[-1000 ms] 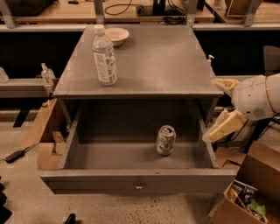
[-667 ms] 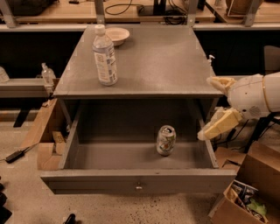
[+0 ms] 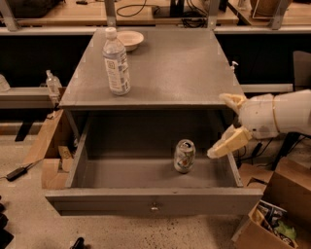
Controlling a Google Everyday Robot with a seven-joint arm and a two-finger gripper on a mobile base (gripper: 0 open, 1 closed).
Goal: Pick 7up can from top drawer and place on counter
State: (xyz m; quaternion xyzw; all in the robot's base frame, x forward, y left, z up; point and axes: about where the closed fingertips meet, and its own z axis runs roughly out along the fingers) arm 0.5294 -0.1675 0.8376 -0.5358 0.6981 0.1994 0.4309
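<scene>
The 7up can (image 3: 184,155) stands upright inside the open top drawer (image 3: 121,202), right of its middle. The drawer is pulled out under the grey counter (image 3: 170,68), and its small knob (image 3: 154,208) shows on the front panel. My gripper (image 3: 217,126) comes in from the right, over the drawer's right wall, just right of the can and a little above it. Its two tan fingers (image 3: 228,143) are spread wide apart, one above the other, and hold nothing. The gripper is not touching the can.
A clear water bottle (image 3: 116,61) stands on the counter's front left, a shallow bowl at its back left. Cardboard boxes (image 3: 272,214) sit on the floor at right, wooden pieces (image 3: 48,146) at left. Wooden benches (image 3: 146,14) run along the back.
My gripper has moved left, from beside the cabinet to over the drawer's right wall, closer to the can. Its fingers stay spread. The can has not moved.
</scene>
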